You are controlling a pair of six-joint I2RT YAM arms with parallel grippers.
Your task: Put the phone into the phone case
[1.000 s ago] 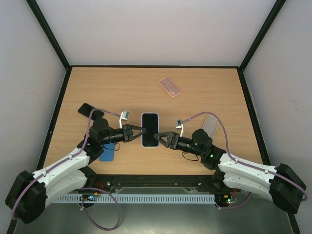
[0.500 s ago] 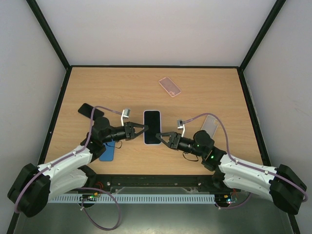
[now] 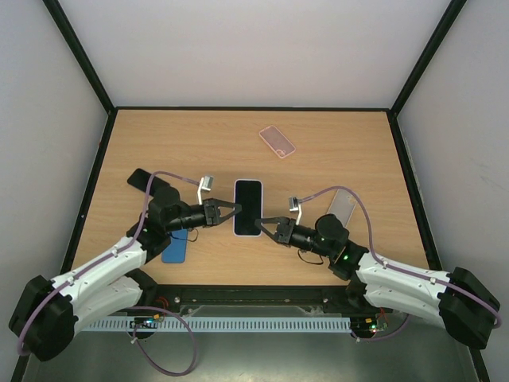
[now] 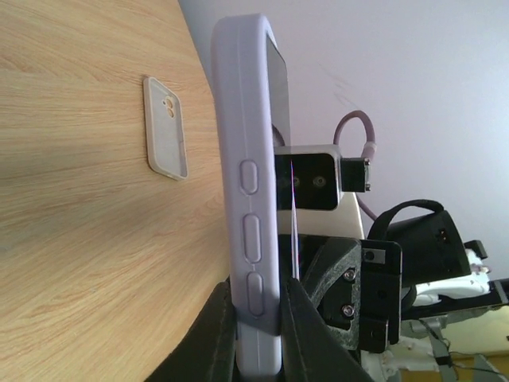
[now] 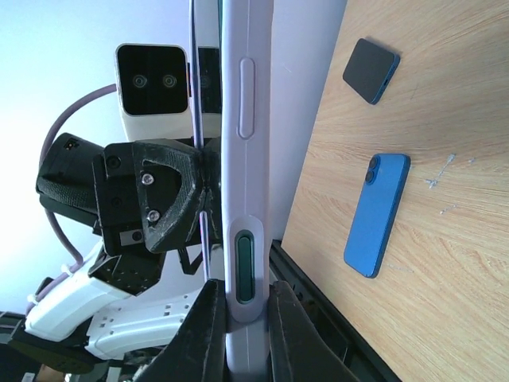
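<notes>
The desk was matt wood-grain laminate; the phone case looked smooth, matt lilac plastic, and the phone screen glossy black.

The top camera looks down from high up, far from the phone, which sits mid-picture. The two wrist cameras sit very close at the phone's left and right edges, facing each other. All three see the phone.

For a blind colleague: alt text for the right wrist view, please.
A lilac-cased phone, seen edge-on, is pinched by the right gripper and the left gripper opposite. A blue phone and a dark flat object lie on the table.
</notes>
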